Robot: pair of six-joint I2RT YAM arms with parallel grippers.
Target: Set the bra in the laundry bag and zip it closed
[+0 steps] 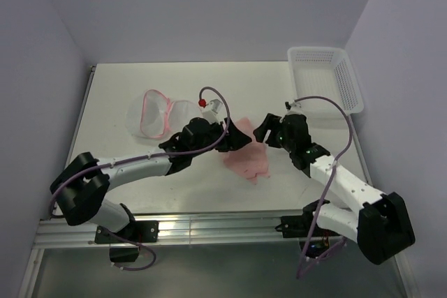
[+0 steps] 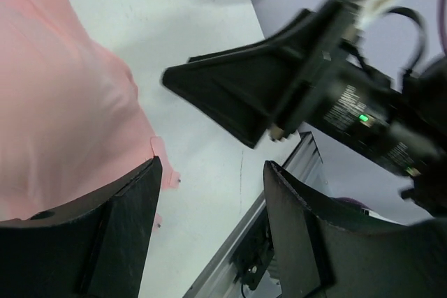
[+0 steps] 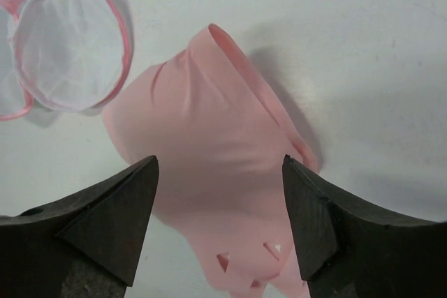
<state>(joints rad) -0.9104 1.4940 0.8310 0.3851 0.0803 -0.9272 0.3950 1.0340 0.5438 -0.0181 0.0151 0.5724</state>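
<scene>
Both arms lean inward over the bench (image 1: 279, 88), wrists nearly meeting above the bra (image 1: 246, 158), which lies at centre, just right of the open laundry bag (image 1: 155, 113). All three cameras show the fingers: the left hand (image 2: 209, 172) is spread beside the bra's edge and the right hand (image 3: 218, 165) spread over it, both holding nothing.
</scene>
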